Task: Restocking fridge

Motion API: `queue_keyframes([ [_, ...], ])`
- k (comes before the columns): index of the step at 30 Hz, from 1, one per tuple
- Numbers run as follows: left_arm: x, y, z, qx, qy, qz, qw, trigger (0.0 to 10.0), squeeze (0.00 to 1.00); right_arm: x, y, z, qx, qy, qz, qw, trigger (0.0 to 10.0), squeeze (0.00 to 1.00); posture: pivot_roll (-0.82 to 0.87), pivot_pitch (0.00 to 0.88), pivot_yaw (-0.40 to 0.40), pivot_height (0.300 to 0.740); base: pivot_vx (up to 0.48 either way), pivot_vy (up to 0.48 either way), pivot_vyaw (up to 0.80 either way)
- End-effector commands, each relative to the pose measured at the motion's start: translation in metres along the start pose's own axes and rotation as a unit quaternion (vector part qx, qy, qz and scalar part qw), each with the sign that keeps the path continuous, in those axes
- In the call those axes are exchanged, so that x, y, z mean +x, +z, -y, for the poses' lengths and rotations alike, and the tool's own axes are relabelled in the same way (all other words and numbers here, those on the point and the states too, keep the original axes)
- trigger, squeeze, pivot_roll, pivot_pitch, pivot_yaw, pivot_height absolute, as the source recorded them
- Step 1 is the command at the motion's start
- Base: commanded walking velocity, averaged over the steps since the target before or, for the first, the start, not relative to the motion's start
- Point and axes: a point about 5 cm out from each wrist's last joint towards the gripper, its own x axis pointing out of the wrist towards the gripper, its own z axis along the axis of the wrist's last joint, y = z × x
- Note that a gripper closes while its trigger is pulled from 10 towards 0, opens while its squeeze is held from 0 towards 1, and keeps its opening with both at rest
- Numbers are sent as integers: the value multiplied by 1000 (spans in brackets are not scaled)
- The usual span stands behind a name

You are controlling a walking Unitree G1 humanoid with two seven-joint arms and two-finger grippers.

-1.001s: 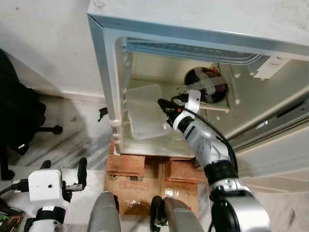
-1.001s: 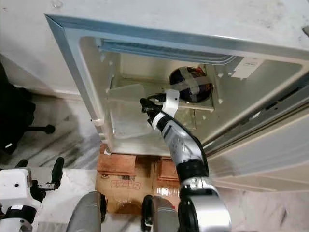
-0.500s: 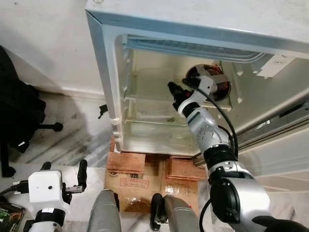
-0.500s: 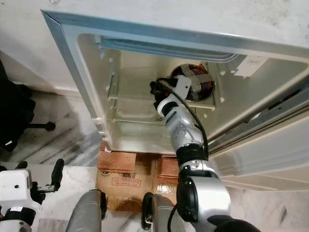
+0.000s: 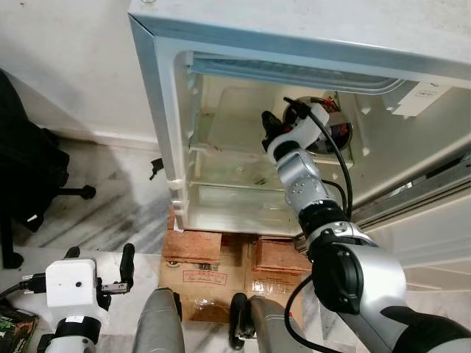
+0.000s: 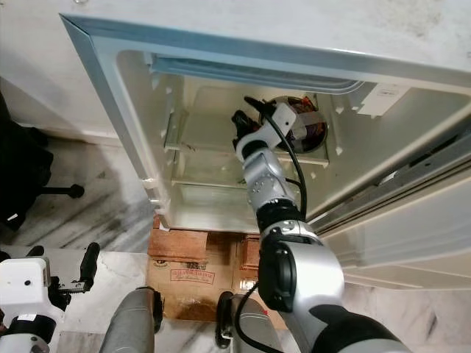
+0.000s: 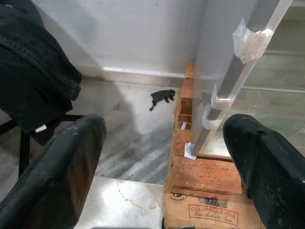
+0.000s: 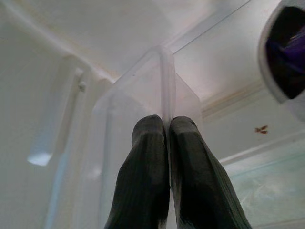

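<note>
Reaching deep into the open fridge, my right gripper is pinching the thin edge of a clear plastic tray. I am seeing this best from the right wrist view, where both black fingers are pressing together on the tray's rim with the plastic sandwiched between them. From the head views, the tray is standing tilted up toward the far wall of the fridge, above the glass shelf, in the left half of the compartment. Just to the right of the gripper, a round dark bowl is sitting on the fridge shelf, with colourful packets in it.

My left gripper is hanging low on the near left, well apart from the fridge, and its two fingers are spread wide with nothing between them. Through that wrist view I am looking at the fridge's left front corner, which is resting on stacked bricks and a cardboard box. A small black scrap is lying on the marble floor beside the bricks, and dark fabric is draped over something at the far left.
</note>
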Motion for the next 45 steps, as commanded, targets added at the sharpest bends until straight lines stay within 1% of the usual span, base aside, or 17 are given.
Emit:
queue_keyframes([
  [1, -5, -3, 0, 2, 7, -13, 1000, 10000, 0, 1, 1, 2, 14, -21, 7, 1000, 10000, 0, 337, 302, -128, 740, 0, 0, 0],
  [2, -5, -3, 0, 2, 7, -13, 1000, 10000, 0, 1, 1, 2, 14, -21, 7, 1000, 10000, 0, 337, 302, -128, 740, 0, 0, 0],
  [7, -5, -2, 1, 1, 9, -13, 1000, 10000, 0, 3, 14, 4, -5, -70, 36, 997, 10000, 0, 338, 305, -131, 740, 0, 0, 0],
  [8, -5, -2, 1, 1, 9, -13, 1000, 10000, 0, 3, 14, 4, -5, -70, 36, 997, 10000, 0, 338, 305, -131, 740, 0, 0, 0],
  [10, -6, -2, 2, 1, 9, -14, 1000, 10000, 0, 3, 17, 9, -12, -94, 42, 995, 10000, 0, 336, 306, -133, 740, 0, 0, 0],
  [12, -6, -2, 2, 0, 9, -14, 1000, 10000, 0, 2, 19, 13, -12, -103, 44, 994, 10000, 0, 336, 308, -135, 740, 0, 0, 0],
  [13, -6, -2, 2, -1, 9, -14, 1000, 10000, 0, 2, 18, 14, -12, -109, 44, 993, 10000, 929, 336, 308, -135, 740, 0, 0, 0],
  [14, -6, -2, 3, -1, 9, -15, 1000, 10000, 0, 2, 18, 15, -11, -110, 44, 993, 10000, 1000, 335, 311, -136, 740, 0, 0, 0],
  [22, -6, -3, 5, -3, 9, -16, 1000, 10000, 0, 1, 10, 14, -4, -114, 36, 993, 10000, 1000, 331, 316, -142, 740, 0, 0, 0],
  [25, -6, -4, 5, -4, 11, -17, 1000, 10000, 0, 1, 5, 9, 18, -107, 30, 994, 10000, 1000, 333, 317, -144, 740, 0, 0, 0],
  [27, -6, -4, 5, -4, 12, -18, 1000, 10000, 0, 1, 5, 9, 18, -106, 29, 994, 10000, 1000, 333, 318, -146, 740, 0, 0, 0],
  [31, -6, -4, 6, -6, 13, -18, 1000, 10000, 0, 2, 0, 2, 34, -86, 21, 995, 10000, 1000, 332, 320, -149, 740, 0, 0, 0],
  [37, -6, -4, 6, -8, 13, -19, 1000, 10000, 0, 3, 1, -2, 35, -61, 24, 997, 10000, 1000, 327, 319, -148, 740, 0, 0, 0],
  [40, -4, -5, 7, -7, 12, -18, 1000, 10000, 0, 4, 10, -4, -12, -27, 36, 999, 10000, 1000, 324, 314, -146, 740, 0, 0, 0],
  [43, -3, -5, 6, -7, 12, -17, 1000, 10000, 0, 3, 18, -1, -56, -5, 47, 997, 10000, 1000, 320, 310, -148, 740, 0, 0, 0],
  [44, -3, -5, 6, -7, 12, -17, 1000, 10000, 0, 3, 18, -1, -56, -5, 47, 997, 10000, 1000, 320, 310, -148, 740, 0, 0, 0],
  [45, -2, -5, 6, -7, 12, -16, 1000, 10000, 0, 2, 21, 4, -69, 0, 48, 996, 10000, 1000, 319, 309, -149, 740, 0, 0, 0],
])
